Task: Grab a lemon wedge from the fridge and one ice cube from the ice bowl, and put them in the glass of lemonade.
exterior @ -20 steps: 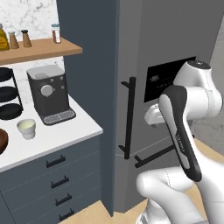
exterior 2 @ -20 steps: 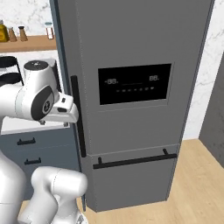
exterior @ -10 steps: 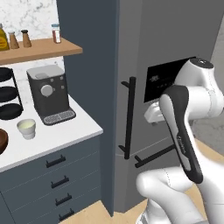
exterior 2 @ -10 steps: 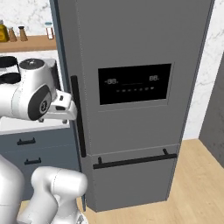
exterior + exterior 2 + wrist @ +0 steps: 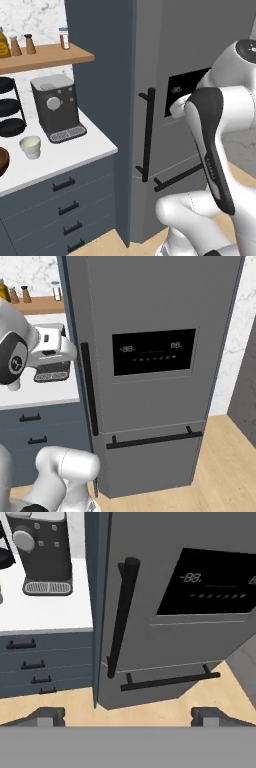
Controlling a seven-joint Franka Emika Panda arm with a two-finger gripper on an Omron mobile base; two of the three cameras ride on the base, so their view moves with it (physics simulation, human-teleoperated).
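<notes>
Nearest to us, our gripper has its fingers spread wide with nothing between them, facing the fridge. The fridge doors are shut, so we cannot see the lemon wedge. A tall black handle runs down the upper door's left edge, straight ahead of the fingers, and a horizontal bar handle crosses the lower door. The black display sits to the right on the upper door. Left of the fridge, on the white counter, a dark coffee machine stands toward the back. The glass stands nearer the front edge, left of the machine, with the bowl at the far left. Above, a wooden shelf carries small bottles.
</notes>
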